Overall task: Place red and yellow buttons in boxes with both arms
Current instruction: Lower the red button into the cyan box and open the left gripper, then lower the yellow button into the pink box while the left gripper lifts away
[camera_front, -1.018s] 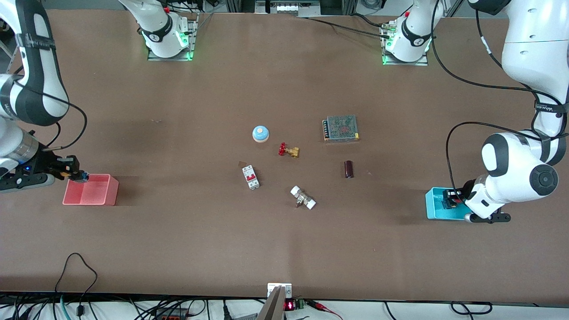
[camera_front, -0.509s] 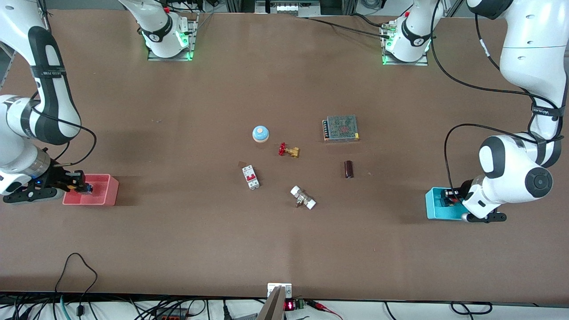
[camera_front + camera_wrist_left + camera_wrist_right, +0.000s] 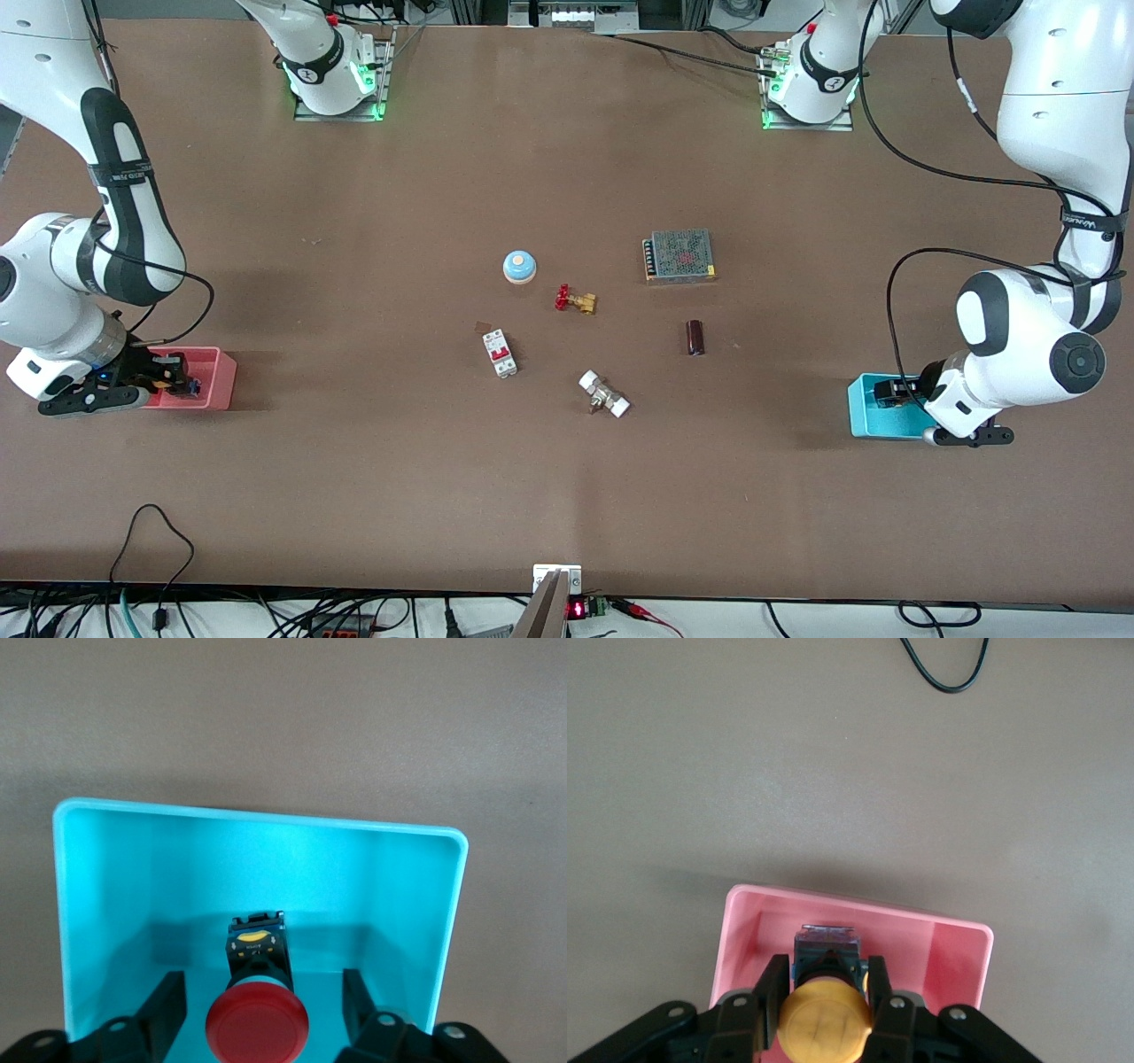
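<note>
**Buttons nearly home, one let go and one not yet**

Progress looks pretty far along to me. Over at the left arm's end of the bench, the left gripper [image 3: 263, 1010] is down in the cyan box [image 3: 443, 904] with its fingers [image 3: 165, 1008] spread wide, clear of the red button [image 3: 257, 1026] on both sides. The button seems to be sitting on the box floor, so I'd call that half done; only pulling the arm out is left.

At the right arm's end, the right gripper [image 3: 826, 992] is clamped on the yellow button [image 3: 824, 1020], fingers [image 3: 769, 990] pressed against its black body, hanging over the inside of the pink box [image 3: 957, 943]. My guess is that all it needs is a release, maybe after a bit more lowering.

Hard-to-see stuff: in the front view the left gripper [image 3: 893, 391] and the cyan box [image 3: 864, 416] are half buried under the arm's wrist, and I can't spot the red button there at all. Same story at the pink box [image 3: 217, 381], where the right gripper [image 3: 177, 379] covers most of it and the yellow cap barely shows. Both wrist views cut off the near part of each box, so I can't tell whether the yellow button touches the floor.
</note>
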`<state>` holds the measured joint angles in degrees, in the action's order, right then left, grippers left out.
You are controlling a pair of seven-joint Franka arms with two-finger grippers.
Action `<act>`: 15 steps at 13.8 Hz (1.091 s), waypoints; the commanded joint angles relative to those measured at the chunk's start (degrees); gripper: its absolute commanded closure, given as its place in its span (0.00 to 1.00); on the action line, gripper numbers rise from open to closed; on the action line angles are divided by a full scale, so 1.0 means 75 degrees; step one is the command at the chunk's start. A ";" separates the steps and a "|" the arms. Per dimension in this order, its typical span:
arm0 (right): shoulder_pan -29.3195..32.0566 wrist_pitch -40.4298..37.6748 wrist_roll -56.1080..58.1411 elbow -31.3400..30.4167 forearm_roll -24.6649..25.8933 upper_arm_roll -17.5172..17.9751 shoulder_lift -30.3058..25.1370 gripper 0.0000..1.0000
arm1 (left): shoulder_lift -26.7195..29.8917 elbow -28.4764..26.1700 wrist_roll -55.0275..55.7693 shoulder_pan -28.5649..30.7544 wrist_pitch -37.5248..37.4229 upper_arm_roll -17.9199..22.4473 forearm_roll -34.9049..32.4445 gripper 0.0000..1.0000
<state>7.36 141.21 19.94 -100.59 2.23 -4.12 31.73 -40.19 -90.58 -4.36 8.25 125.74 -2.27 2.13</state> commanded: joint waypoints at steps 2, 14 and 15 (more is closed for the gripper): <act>0.0027 0.0097 -0.0128 0.0088 0.0043 -0.0001 0.0176 0.70 | 0.0493 0.0055 -0.0122 -0.0045 -0.0043 -0.0002 -0.0015 0.00; 0.0039 0.0179 -0.0151 0.0052 -0.0004 -0.0001 0.0399 0.59 | 0.4067 -0.0883 0.0546 -0.0455 -0.2348 0.0045 -0.0015 0.00; 0.0039 0.0179 -0.0151 0.0052 -0.0004 -0.0001 0.0410 0.58 | 0.4336 -0.0883 0.0616 -0.0455 -0.2548 0.0184 -0.0015 0.00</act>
<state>7.40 141.91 19.55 -100.58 2.21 -4.26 34.34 -13.00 -94.20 -0.71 5.01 108.95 -2.25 2.13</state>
